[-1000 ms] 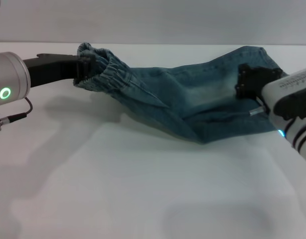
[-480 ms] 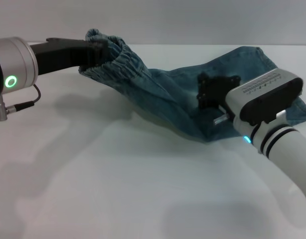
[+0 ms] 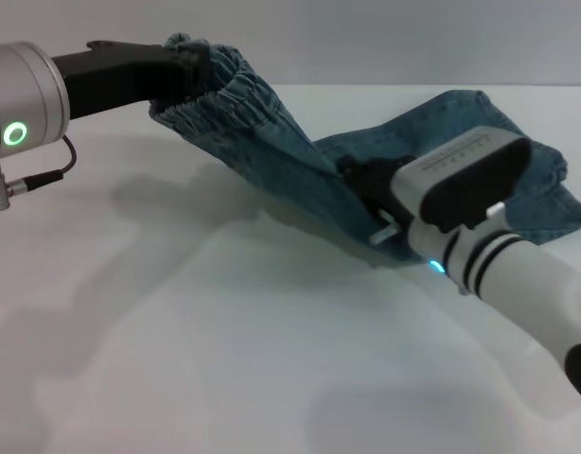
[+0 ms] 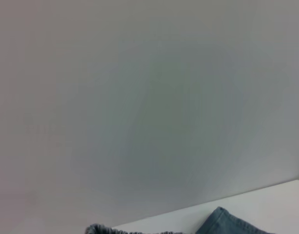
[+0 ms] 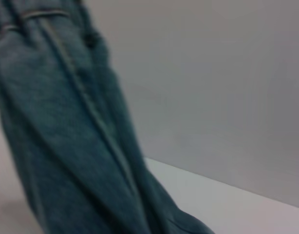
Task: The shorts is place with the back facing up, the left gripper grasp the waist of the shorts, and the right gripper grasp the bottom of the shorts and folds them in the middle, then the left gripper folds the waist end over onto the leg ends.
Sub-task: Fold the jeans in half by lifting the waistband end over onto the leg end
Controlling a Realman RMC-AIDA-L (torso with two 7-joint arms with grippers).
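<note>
The left gripper (image 3: 182,71) is clamped on the gathered waist of the shorts (image 3: 272,142), holding it above the white surface (image 3: 224,359). The right gripper (image 3: 361,180) sits against the denim mid-length; whether it pinches cannot be told. No writing is readable.

- A plain white table (image 3: 224,359) fills the head view, meeting a pale grey wall behind.
- Blue-green denim shorts (image 3: 442,142) lie partly on the table at the far right, legs resting flat.
- The shorts' gathered waistband (image 3: 215,95) is lifted off the surface at the far left, casting a soft shadow below.
</note>
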